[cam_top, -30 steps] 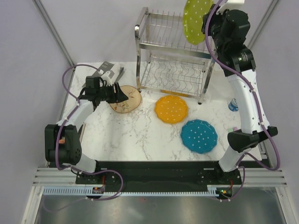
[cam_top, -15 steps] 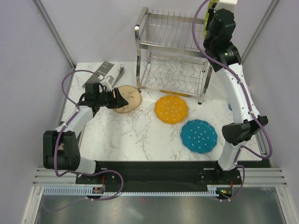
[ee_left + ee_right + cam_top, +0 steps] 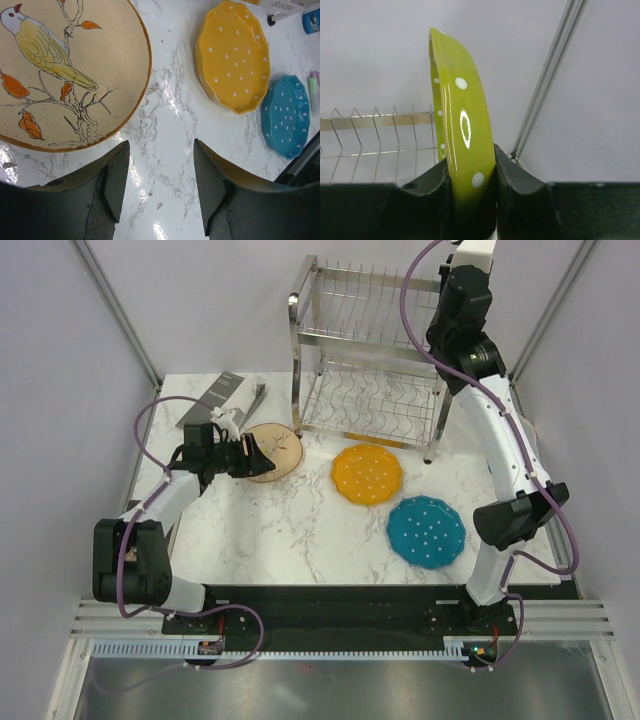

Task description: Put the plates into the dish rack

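My right gripper (image 3: 470,165) is shut on the rim of the lime green plate (image 3: 462,110), which stands on edge above the dish rack's top wires (image 3: 375,140). In the top view that hand and plate are cut off above the dish rack (image 3: 370,360). The tan bird-print plate (image 3: 275,452) (image 3: 65,70) lies flat left of the rack. My left gripper (image 3: 262,448) (image 3: 161,150) hovers open at its near edge, over bare marble. The orange plate (image 3: 367,473) (image 3: 233,55) and the teal plate (image 3: 427,531) (image 3: 286,115) lie flat on the table.
A dark flat packet (image 3: 215,395) and a small grey tool (image 3: 256,398) lie at the back left corner. A blue-capped bottle (image 3: 311,20) stands near the rack's right foot. Slanted frame poles (image 3: 115,310) flank the table.
The right arm has swung sideways and slightly down, turning the green plate out of sight in the top view. The left gripper has edged slightly toward the table's near edge.
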